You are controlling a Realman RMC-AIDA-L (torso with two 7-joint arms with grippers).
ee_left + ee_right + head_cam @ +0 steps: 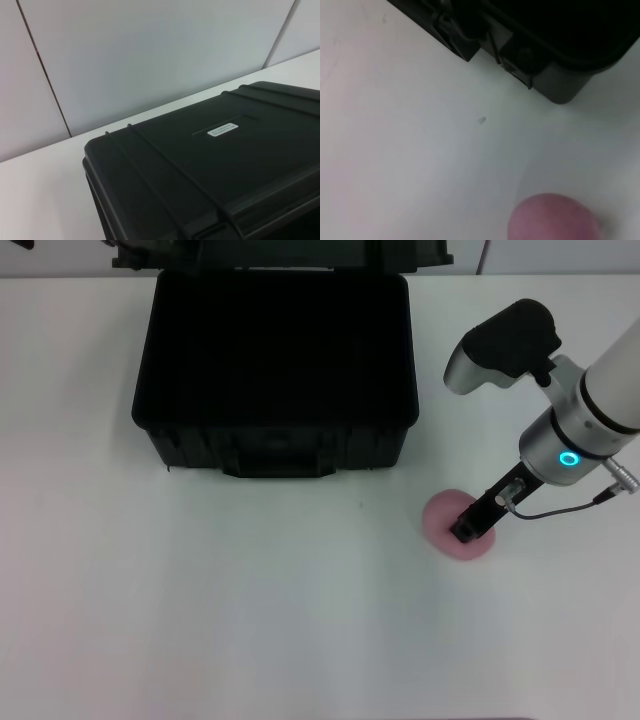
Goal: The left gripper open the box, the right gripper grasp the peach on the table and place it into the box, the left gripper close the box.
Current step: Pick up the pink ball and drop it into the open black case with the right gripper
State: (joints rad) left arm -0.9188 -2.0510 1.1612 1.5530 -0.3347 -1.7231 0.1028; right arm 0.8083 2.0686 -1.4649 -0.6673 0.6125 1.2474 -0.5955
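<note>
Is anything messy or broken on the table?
Nothing stands out. The box sits open and whole on the table; the right gripper is down on the peach. There is only a tiny dark speck.

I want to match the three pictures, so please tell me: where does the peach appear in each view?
Head view: the peach lies on the table, right of the box, under the right gripper.
Left wrist view: not in it; only the box lid shows.
Right wrist view: at the picture's lower edge.
Shared landmark: the box.
</note>
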